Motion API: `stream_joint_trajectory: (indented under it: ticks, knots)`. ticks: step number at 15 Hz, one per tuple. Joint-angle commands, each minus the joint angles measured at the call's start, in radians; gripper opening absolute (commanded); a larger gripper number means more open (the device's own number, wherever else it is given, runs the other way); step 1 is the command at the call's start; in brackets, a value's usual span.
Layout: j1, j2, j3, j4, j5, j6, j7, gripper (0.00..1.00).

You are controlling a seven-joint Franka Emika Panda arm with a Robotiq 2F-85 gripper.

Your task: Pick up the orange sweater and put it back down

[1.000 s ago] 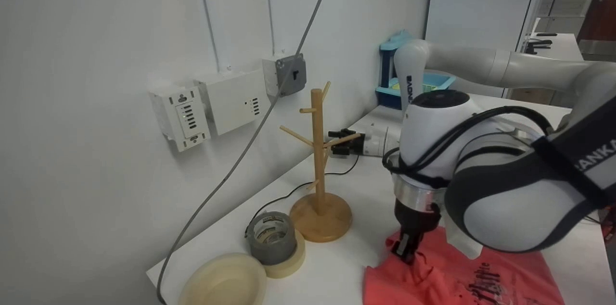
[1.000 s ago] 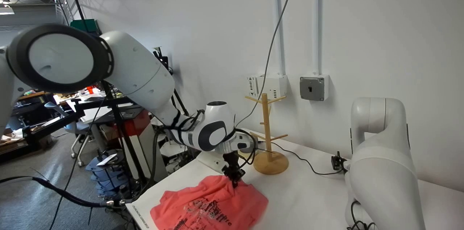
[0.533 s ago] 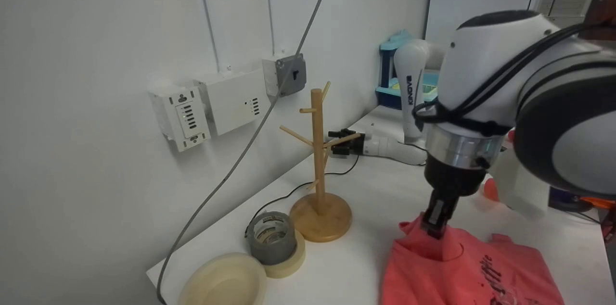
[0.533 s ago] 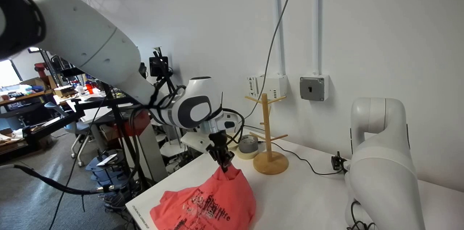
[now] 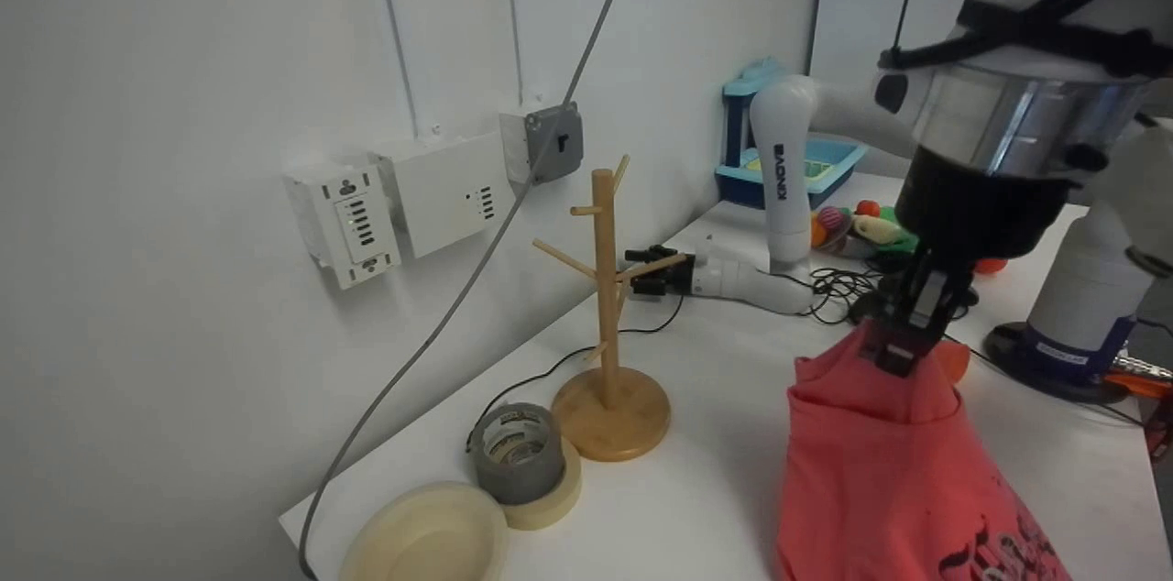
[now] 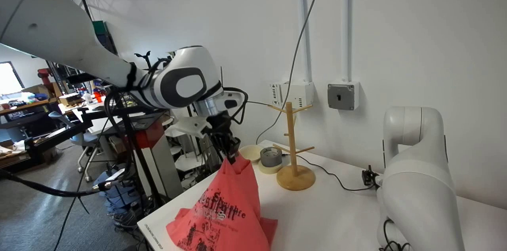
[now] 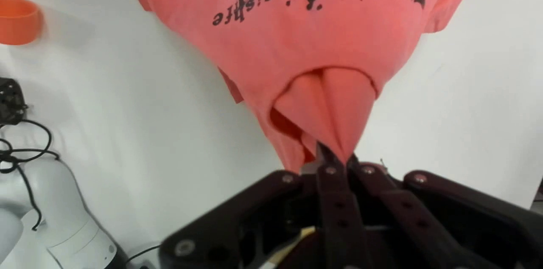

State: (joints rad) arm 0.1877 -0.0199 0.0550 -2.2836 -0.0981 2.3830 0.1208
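The orange sweater, coral-red with a dark printed graphic, hangs as a tall peak from my gripper. It shows in both exterior views [image 5: 880, 480] [image 6: 225, 207] and in the wrist view [image 7: 331, 40]. My gripper [image 5: 896, 352] is shut on a pinched fold near the neck opening, well above the table; it also shows in an exterior view [image 6: 231, 156]. In the wrist view the fingertips [image 7: 340, 158] close on the gathered cloth. The sweater's lower part spreads toward the white table, and its bottom edge runs out of both exterior views.
A wooden mug tree [image 5: 607, 315] stands near the wall. Stacked tape rolls [image 5: 520, 462] and a pale bowl [image 5: 431, 535] are beside it. A second, white arm [image 6: 420, 187] stands on the table. An orange cup [image 7: 19, 21] and colourful toys [image 5: 861, 228] lie behind the sweater.
My gripper has risen and moved away from the wall with the sweater's neck area in it. The sweater has gone from lying crumpled flat to stretching up in a peak.
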Motion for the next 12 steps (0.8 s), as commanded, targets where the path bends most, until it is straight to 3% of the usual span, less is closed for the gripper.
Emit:
stream_joint_trajectory:
  ticks: [1, 8, 12]
  knots:
    - [-0.027, -0.153, 0.029, -0.031, -0.005, -0.075, 0.007, 0.0]
    - [-0.041, -0.337, 0.07, 0.034, -0.045, -0.249, 0.029, 0.0]
    - [-0.068, -0.43, 0.12, 0.043, -0.114, -0.223, 0.089, 0.0]
